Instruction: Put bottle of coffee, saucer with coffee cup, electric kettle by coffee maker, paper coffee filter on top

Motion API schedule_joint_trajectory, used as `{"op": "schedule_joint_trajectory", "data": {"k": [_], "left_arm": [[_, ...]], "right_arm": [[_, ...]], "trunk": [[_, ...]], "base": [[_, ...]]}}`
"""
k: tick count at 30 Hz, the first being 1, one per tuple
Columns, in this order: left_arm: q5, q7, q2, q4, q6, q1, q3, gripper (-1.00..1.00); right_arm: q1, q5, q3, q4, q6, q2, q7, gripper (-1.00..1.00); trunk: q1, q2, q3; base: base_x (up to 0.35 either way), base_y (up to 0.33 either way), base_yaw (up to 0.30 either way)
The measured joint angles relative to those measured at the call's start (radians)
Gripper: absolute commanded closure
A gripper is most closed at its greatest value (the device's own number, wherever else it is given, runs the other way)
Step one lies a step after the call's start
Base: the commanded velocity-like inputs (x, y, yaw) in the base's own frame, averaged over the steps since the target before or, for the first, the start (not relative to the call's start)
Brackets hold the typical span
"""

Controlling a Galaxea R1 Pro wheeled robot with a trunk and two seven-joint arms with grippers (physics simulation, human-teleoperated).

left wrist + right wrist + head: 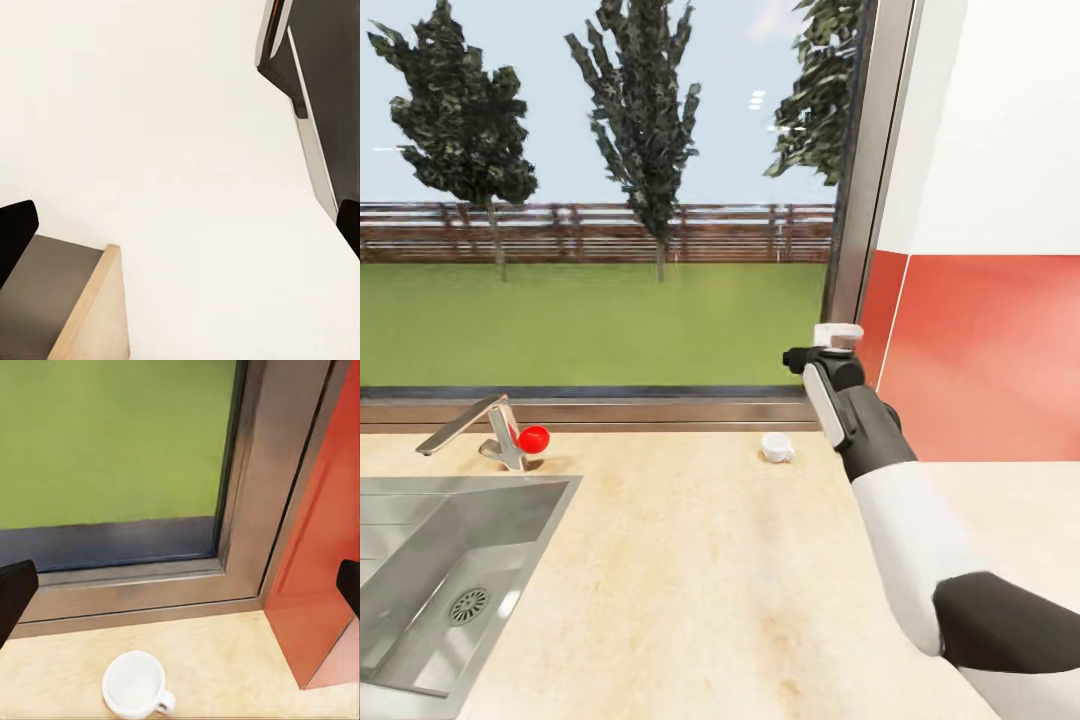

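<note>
The coffee cup (777,447) stood upright on the countertop (690,570), near the rear edge below the window sill (610,410) and well apart from the sink (440,570) at the worktop's left. It was empty, and in the right wrist view its loop handle (165,703) was plainly visible. The cup (136,685) rested directly on the wood-grain surface, close to the corner formed by the window frame (255,510) and the red wall panel (319,547).

The right gripper (822,357) hovered above the worktop, just beside and higher than the cup, not touching it. Its fingers (15,592) stood wide apart, empty.

A faucet (480,425) with a red knob (534,437) stood at the rear of the sink.

The left gripper's fingers (15,232) were likewise spread, holding nothing, before a pale wall.
</note>
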Motion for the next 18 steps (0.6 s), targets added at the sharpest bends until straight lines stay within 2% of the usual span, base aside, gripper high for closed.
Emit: {"op": "schedule_joint_trajectory", "data": {"k": [3,9,11,18], "left_arm": [[0.000,0.000,0.000,0.000,0.000,0.000,0.000,-1.00],[0.000,-0.001,0.000,0.000,0.000,0.000,0.000,-1.00],[0.000,-0.001,0.000,0.000,0.000,0.000,-0.001,-1.00],[0.000,-0.003,0.000,0.000,0.000,0.000,-0.001,-1.00]], "right_arm": [[-0.103,-0.003,-0.001,0.136,0.012,0.000,-0.003,-1.00],[-0.212,-0.005,-0.001,0.280,0.015,0.002,-0.003,-1.00],[-0.258,-0.007,-0.001,0.352,0.013,0.013,0.015,-1.00],[-0.295,-0.007,-0.001,0.401,0.012,0.027,0.048,-1.00]], "trunk": [[0.000,0.000,0.000],[0.000,0.000,0.000],[0.000,0.000,0.000],[0.000,0.000,0.000]], "base": [[0.000,0.000,0.000],[0.000,0.000,0.000],[0.000,0.000,0.000],[0.000,0.000,0.000]]}}
